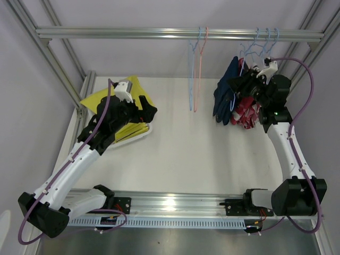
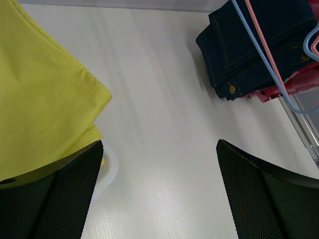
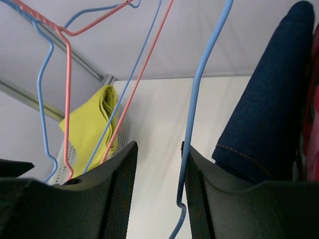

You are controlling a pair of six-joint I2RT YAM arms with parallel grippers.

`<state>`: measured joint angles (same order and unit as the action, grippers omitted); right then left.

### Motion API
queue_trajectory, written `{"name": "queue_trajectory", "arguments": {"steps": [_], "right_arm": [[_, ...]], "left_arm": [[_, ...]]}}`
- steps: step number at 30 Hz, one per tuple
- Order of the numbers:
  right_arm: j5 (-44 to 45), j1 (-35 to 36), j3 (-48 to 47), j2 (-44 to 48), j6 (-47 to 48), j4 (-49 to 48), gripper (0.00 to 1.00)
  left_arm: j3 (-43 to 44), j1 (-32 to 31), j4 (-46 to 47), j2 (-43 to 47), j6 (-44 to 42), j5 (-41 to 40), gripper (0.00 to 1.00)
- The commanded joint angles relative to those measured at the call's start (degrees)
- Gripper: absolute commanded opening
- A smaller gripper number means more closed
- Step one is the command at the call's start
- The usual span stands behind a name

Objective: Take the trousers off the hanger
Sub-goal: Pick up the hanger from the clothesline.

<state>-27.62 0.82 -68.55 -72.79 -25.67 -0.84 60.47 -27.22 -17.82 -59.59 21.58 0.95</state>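
My right gripper (image 1: 245,84) is up at the hangers on the right of the rail. In the right wrist view its jaws (image 3: 158,147) stand open, with a blue hanger wire (image 3: 197,99) running between them against the right finger. The navy blue trousers (image 1: 224,101) (image 3: 269,114) hang just beside it, with the pink-red patterned pair (image 1: 247,114) behind. My left gripper (image 1: 150,110) (image 2: 159,144) is open and empty, high over the table beside the plain yellow trousers (image 1: 101,98) (image 2: 40,99). The camouflage and newspaper pairs are out of view.
Two bare hangers, blue and pink (image 1: 194,79), hang mid-rail from the aluminium bar (image 1: 133,33). The yellow trousers lie in a white perforated tray (image 1: 142,132) at the left. Frame posts stand at both back corners. A purple cable loops by the right arm.
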Motion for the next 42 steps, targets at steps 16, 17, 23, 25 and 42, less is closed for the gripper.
{"name": "queue_trajectory", "arguments": {"steps": [16,17,23,25,42], "right_arm": [[-6.13,-1.87,3.08,-2.26,-7.81,-15.41,0.37],[-6.22,-1.87,3.16,-2.35,-7.82,-15.68,0.37],[-6.66,-2.14,2.81,-3.58,-8.52,-17.26,0.33],[-6.75,-2.23,2.81,-3.76,-8.69,-17.79,0.28],[-6.14,-2.31,2.11,-1.74,-9.40,-18.15,0.00]], "left_arm": [[2.29,0.86,0.77,0.62,0.92,2.13,1.00],[2.29,0.94,0.86,0.62,0.92,2.21,0.99],[2.11,0.94,0.86,0.62,1.00,2.30,0.99],[2.20,1.12,0.86,0.62,1.00,2.30,0.99],[2.11,1.21,0.95,0.62,1.27,2.92,0.99]]}}
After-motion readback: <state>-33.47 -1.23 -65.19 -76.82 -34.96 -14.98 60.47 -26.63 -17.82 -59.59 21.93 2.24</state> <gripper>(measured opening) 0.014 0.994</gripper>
